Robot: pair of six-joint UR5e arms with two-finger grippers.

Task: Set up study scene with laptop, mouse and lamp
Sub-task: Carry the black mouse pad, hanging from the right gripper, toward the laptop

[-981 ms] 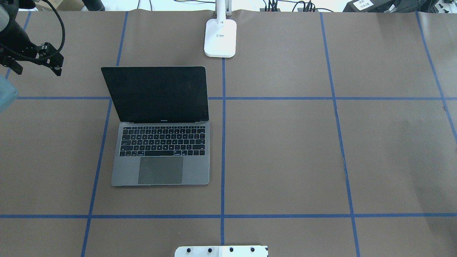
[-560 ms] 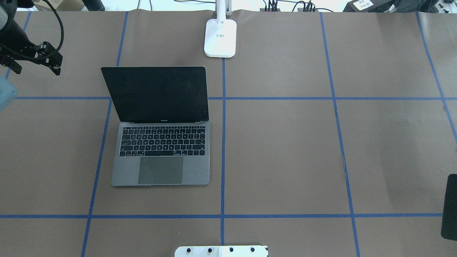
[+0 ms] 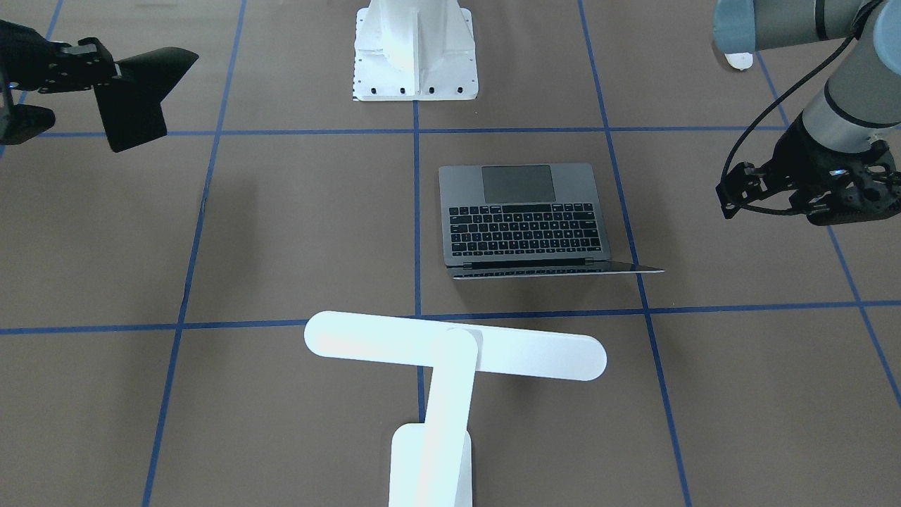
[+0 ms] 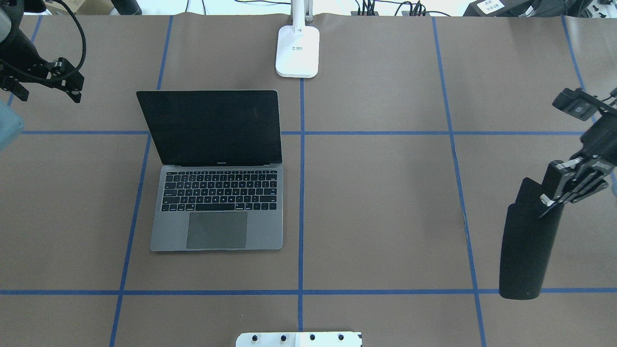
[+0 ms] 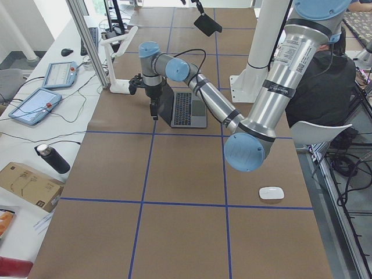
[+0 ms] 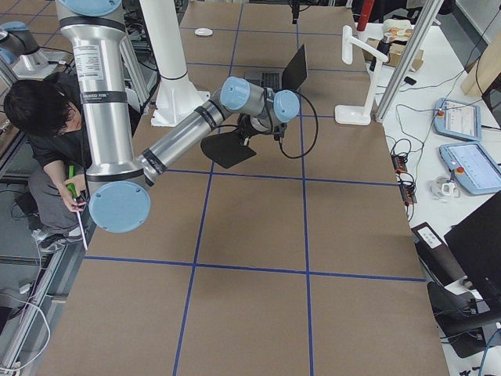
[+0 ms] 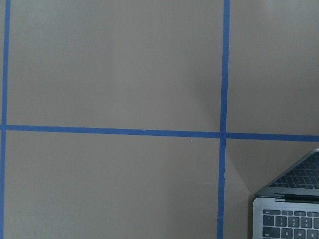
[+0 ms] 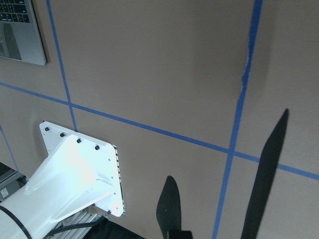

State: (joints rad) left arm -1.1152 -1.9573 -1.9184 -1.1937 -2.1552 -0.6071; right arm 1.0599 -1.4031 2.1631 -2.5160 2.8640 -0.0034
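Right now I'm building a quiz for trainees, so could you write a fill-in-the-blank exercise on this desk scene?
1. The laptop sits with its lid ____.
2. The right hand holds a flat pad whose colour is ____.
3. Seen from the front, the white lamp is shaped like the letter ____.
Missing words: open; black; T.

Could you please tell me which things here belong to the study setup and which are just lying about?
Job: laptop, lamp, mouse; black pad, held in the right tool.
Others: white pedestal; bottle.
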